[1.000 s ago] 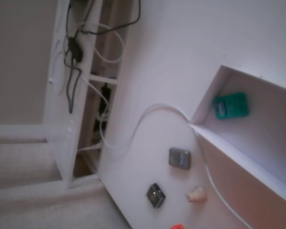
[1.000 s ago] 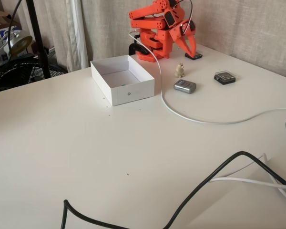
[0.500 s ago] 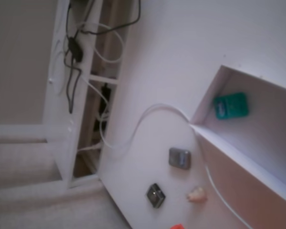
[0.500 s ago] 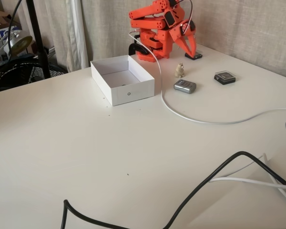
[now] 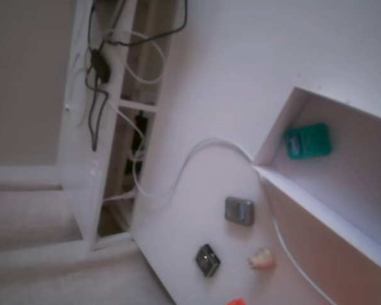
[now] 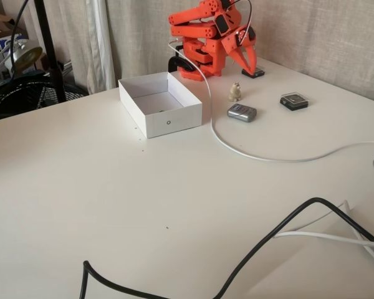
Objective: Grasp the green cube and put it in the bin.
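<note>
Lying inside the bin (image 5: 343,210), green cube (image 5: 308,141) (flat), gripper (image 6: 248,61) closed, tips together.

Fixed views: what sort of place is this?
Probably a home desk: a white table against fabric curtains, loose cables across it, a fan beside it, and a small orange hobby arm.
</note>
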